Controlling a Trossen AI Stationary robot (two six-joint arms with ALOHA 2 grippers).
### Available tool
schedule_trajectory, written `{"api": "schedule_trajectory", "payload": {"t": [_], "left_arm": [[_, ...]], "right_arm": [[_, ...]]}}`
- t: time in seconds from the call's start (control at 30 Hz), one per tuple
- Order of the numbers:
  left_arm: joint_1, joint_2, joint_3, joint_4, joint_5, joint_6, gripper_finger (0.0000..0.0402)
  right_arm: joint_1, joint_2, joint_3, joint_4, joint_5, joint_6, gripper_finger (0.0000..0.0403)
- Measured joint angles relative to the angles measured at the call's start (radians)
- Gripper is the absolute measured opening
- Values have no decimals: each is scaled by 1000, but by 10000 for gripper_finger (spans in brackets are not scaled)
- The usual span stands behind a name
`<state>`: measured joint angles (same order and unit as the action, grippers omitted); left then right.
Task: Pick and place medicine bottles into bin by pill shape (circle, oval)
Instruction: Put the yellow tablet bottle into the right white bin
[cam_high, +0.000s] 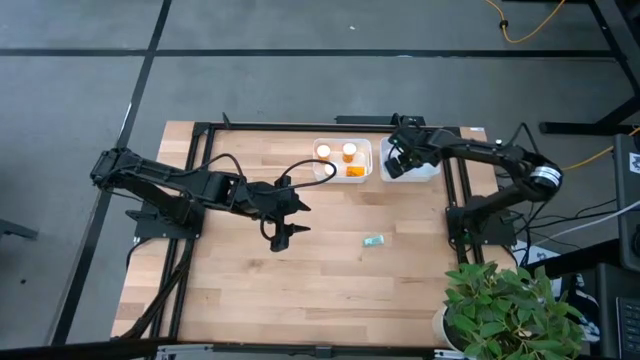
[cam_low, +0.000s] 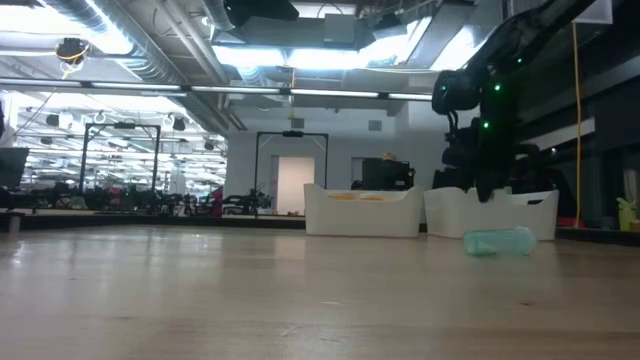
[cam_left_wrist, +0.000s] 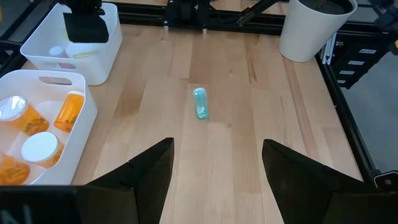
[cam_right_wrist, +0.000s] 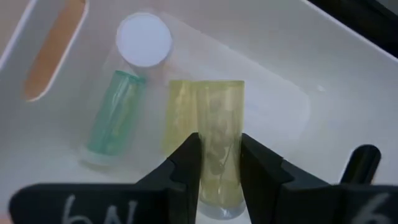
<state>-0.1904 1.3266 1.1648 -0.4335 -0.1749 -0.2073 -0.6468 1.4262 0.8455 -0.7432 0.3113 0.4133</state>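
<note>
The left gripper (cam_high: 288, 218) hovers over the bare middle of the wooden table (cam_high: 300, 280), its two dark fingers (cam_left_wrist: 149, 168) spread wide with nothing between them.

Just right of it, at the table's far edge, stands a white plastic bin (cam_high: 322, 172) with smooth rounded walls and a handle slot. Inside are orange medicine bottles (cam_high: 349, 153) with round white caps: two stand upright and one lies on its side in the high view, while the left wrist view shows a fourth orange bottle (cam_left_wrist: 12, 169) low in the bin.

On the open wood nearer the front, to the right of the left gripper and well apart from both bins, a pale teal translucent bottle (cam_high: 374, 240) lies on its side.

The second white bin (cam_high: 425, 172) sits just beside the first, on its right. The right gripper (cam_high: 400, 158) reaches down into it, and its fingers (cam_right_wrist: 186, 168) clasp a yellowish translucent bottle (cam_right_wrist: 214, 134) standing between them. Next to that one in the bin lie a teal translucent bottle (cam_right_wrist: 112, 118) and a bottle shown by its round white cap (cam_right_wrist: 144, 38).

A black metal frame (cam_high: 200, 128) borders the table. At the near right corner a leafy green plant (cam_high: 505, 305) in a white pot (cam_left_wrist: 314, 28) overlaps the table's edge.
</note>
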Motion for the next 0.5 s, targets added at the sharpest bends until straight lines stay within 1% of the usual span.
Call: {"api": "schedule_trajectory", "payload": {"t": [0.37,0.5], "left_arm": [[0,0,0,0,0,8,237],[0,0,0,0,0,8,237]], "right_arm": [[0,40,0,26,1,-2,92],[1,40,0,31,1,-2,103]]}}
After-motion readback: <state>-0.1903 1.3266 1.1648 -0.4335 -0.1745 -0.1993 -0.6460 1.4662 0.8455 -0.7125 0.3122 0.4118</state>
